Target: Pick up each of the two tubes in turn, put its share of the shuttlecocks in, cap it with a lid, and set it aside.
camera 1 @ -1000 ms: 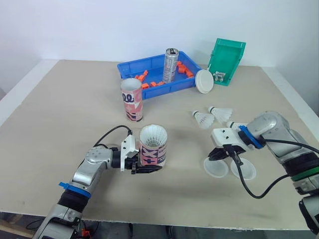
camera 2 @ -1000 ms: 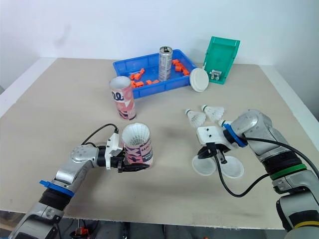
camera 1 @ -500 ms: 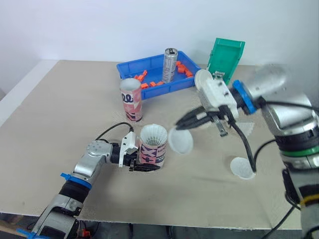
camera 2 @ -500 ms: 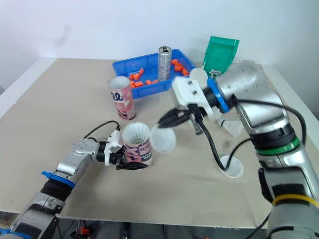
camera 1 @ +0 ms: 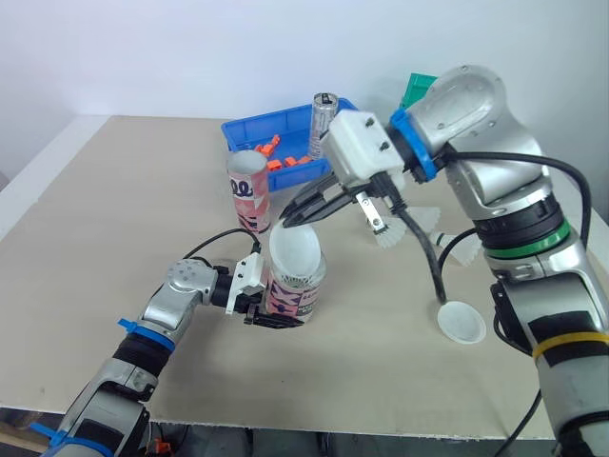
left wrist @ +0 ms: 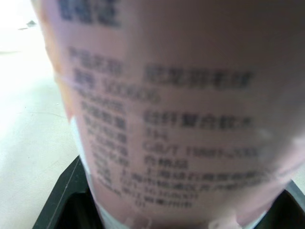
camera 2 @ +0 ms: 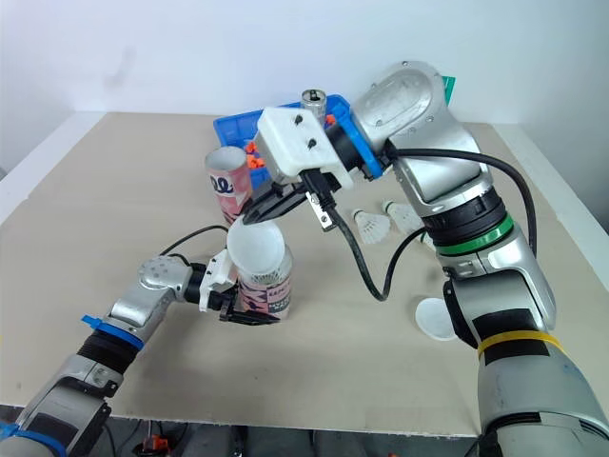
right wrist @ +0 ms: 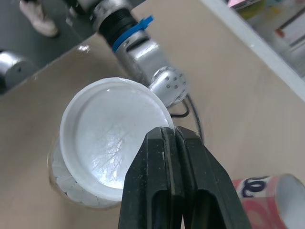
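Right now the left pincer [camera 1: 274, 318] clamps the lower part of a pink printed cardboard tube [camera 1: 300, 297]. The tube stands upright on the beige desk [camera 1: 114, 209] near its front edge, with white shuttlecock feathers [right wrist: 64, 188] showing at its mouth. Directly above it, the right pincer [right wrist: 174, 138] is pressed together on the rim of a round white translucent plastic lid [camera 1: 297, 249]. It holds the lid tilted over the tube's opening; whether lid and tube touch I cannot tell. A second pink tube [camera 1: 249, 193] stands open behind, near the blue plastic tray [camera 1: 249, 133]. Another white lid [camera 1: 461, 322] lies on the desk to the right, and three loose white shuttlecocks [camera 2: 371, 225] lie behind it.
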